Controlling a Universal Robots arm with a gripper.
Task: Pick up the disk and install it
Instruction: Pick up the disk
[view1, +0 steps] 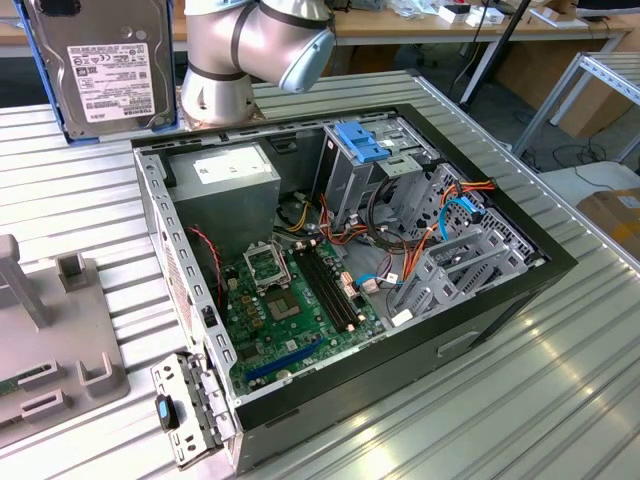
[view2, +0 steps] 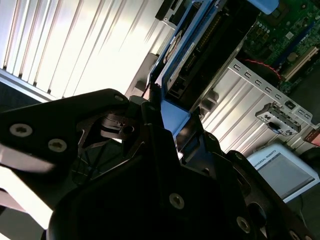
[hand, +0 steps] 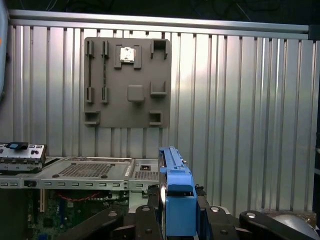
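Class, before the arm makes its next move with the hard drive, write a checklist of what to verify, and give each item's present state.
1. Pincer shut on the flat grey-metal disk with bright blue plastic rail: ok.
2. Disk off the ribbed metal table: ok.
3. Black computer case open on top: ok.
4. Disk above the tall metal bay topped by a blue plastic bracket: not ok. It hangs to the exterior view's left of the bay.
5. Bay slot free of the orange cables: cannot tell.
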